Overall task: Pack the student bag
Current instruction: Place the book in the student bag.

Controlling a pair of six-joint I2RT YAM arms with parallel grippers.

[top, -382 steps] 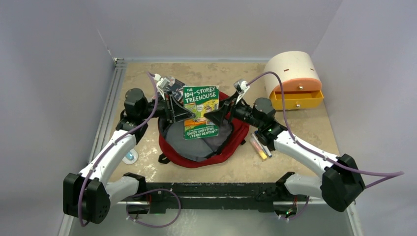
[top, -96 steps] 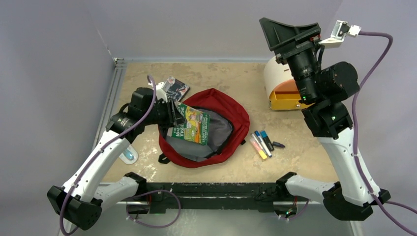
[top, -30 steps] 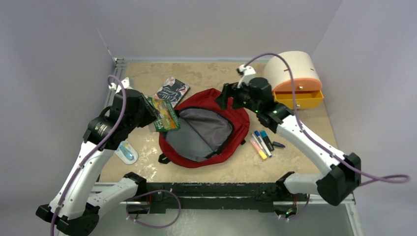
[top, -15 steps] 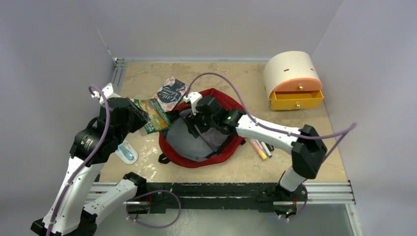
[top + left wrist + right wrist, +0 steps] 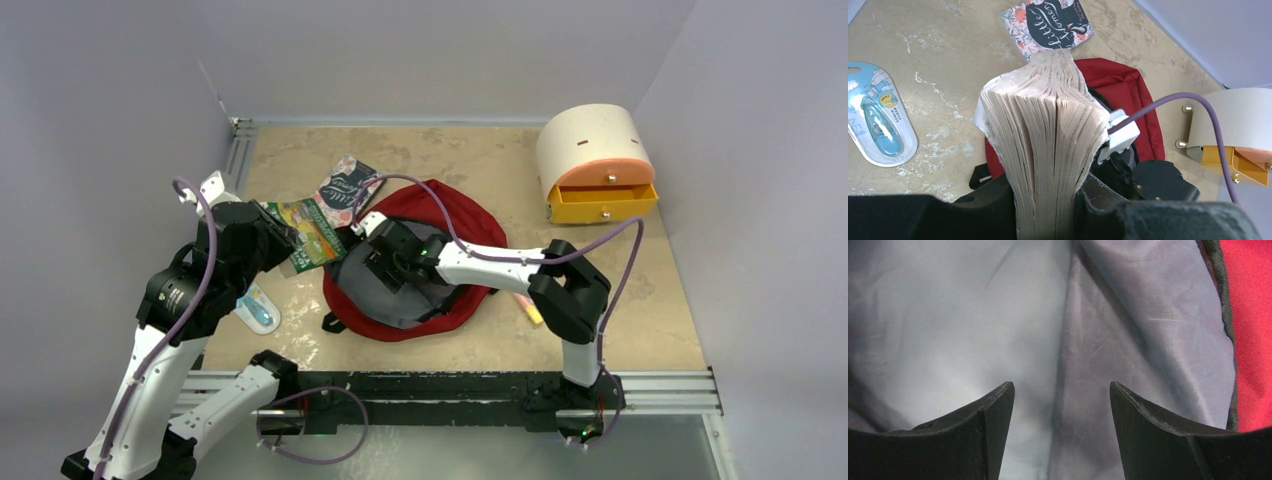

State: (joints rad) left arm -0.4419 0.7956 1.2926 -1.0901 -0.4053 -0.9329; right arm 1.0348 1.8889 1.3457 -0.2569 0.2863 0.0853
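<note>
Right claw (image 5: 1060, 390), jaws apart, has dropped into the dark red fabric backpack (image 5: 478, 222), likely making room for the green paperback (image 5: 318, 233) clamped in the left claw (image 5: 280, 240).

R gripper (image 5: 1060, 388) sits in bag (image 5: 475, 225) mouth, jaws apart over lining; R arm (image 5: 490, 262) lies across bag's right half. Bag's left edge crowded: book (image 5: 318, 232) clamped in L gripper (image 5: 1045, 205), 2nd book (image 5: 347, 185) just behind, packet (image 5: 258, 308) near-left. Bare table (image 5: 470, 160) btwn bag & box (image 5: 597, 150).
</note>
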